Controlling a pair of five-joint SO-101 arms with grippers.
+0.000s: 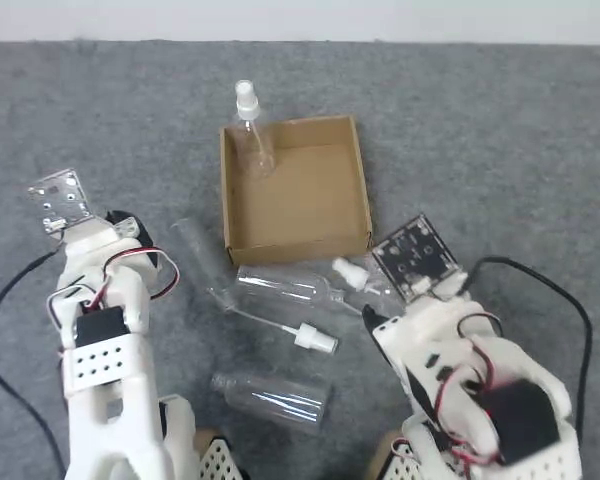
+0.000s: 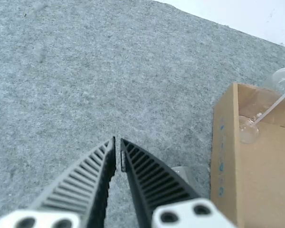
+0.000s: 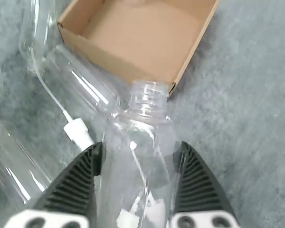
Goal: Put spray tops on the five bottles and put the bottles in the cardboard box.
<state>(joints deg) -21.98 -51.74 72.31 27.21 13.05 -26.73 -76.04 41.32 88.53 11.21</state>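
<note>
While the cardboard box [image 1: 298, 244] sits on the carpet [image 1: 500, 130] with one capped bottle [image 1: 252, 140] in its corner, your right gripper [image 3: 140, 146] is clamped on an uncapped bottle [image 3: 143, 118] just beside the box. It looks light, thin and slick: squeeze the body gently, neck free. Your left gripper [image 2: 118, 141] hangs closed, empty. The right wrist view shows bare threads; the high view adds the loose spray top [image 1: 315, 338].
</note>
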